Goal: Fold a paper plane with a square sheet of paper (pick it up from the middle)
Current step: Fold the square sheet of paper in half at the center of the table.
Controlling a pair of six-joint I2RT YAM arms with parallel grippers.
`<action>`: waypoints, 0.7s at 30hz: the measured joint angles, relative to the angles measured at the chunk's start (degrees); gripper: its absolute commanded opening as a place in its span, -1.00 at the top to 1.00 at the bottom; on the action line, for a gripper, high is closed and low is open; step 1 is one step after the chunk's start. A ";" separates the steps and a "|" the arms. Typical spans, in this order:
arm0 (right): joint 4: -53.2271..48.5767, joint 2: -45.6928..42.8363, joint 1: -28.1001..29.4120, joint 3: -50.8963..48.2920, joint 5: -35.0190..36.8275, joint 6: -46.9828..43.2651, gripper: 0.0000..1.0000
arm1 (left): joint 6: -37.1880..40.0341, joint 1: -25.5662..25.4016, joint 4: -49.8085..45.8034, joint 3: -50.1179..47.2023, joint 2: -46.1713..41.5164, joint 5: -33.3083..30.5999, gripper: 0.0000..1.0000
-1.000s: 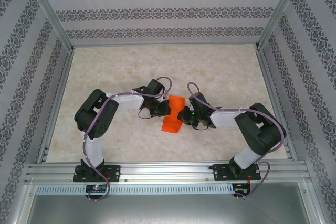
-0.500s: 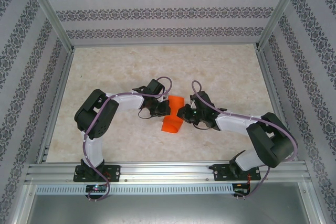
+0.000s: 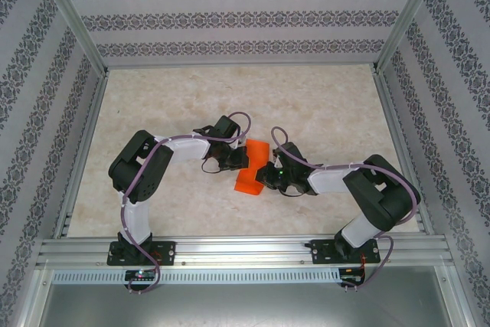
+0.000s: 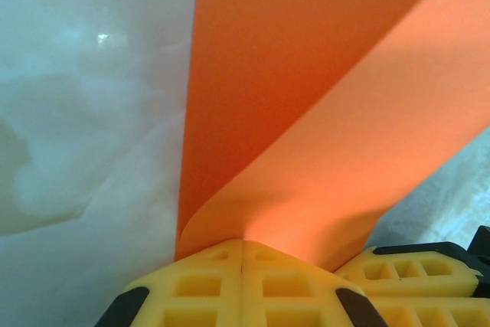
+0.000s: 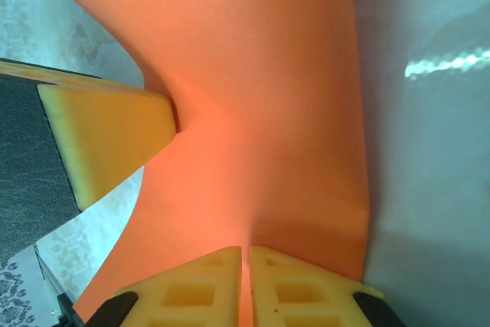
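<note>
Top external view: both arms reach inward to mid-table [image 3: 191, 105], wrists nearly facing each other. The square sheet of paper [image 3: 247, 182] sits between them, near the centre and somewhat toward the arm bases. It is bowed rather than flat, with no sharp crease visible.

Left wrist view: the left gripper [image 4: 243, 254] is pinched down on the sheet. The yellow pads meet and the paper rises out of their seam in a soft curl, one layer leaning over the other.

Right wrist view: the right gripper [image 5: 245, 259] is pressing on the sheet as it slides, with a narrow slit between the pads and the paper passing beneath them. One of the other gripper's pads pokes in from the left, touching or almost touching the orange surface (cannot tell which).

Risks, as I judge them:
- Tear. One firm pinch and one pressing gripper on one thin sheet; if the wrists draw apart or twist against each other, the paper between them takes the whole load.
- Slip. The left pinch appears to hold only a narrow margin, so a sideways tug could pull an edge free and let the sheet flop.
- Crooked fold. The curl looks uneven from side to side; pressed down like this, the crease would run off-centre and spoil the plane's symmetry.
- Finger clash. The two sets of fingers work very close together, and a small inward move could knock them together or crumple the paper.
</note>
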 measured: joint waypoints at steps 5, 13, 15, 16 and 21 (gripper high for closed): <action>-3.50 -4.04 1.27 0.07 0.68 -0.02 0.74 | 0.11 0.00 0.00 0.00 0.00 0.00 0.92; -4.11 -5.66 3.76 0.26 1.27 0.20 0.74 | 0.11 0.00 -0.07 0.04 0.00 0.00 0.92; -3.54 -4.68 4.28 -0.28 1.66 0.46 0.74 | 0.11 0.00 -0.20 0.11 0.00 -0.02 0.92; -3.21 -4.15 4.48 -0.74 1.75 0.72 0.74 | 0.11 0.02 -0.22 0.11 0.00 -0.02 0.92; -0.96 -2.82 4.48 -2.32 1.68 1.70 0.74 | 0.11 0.00 -0.26 0.15 0.00 -0.04 0.92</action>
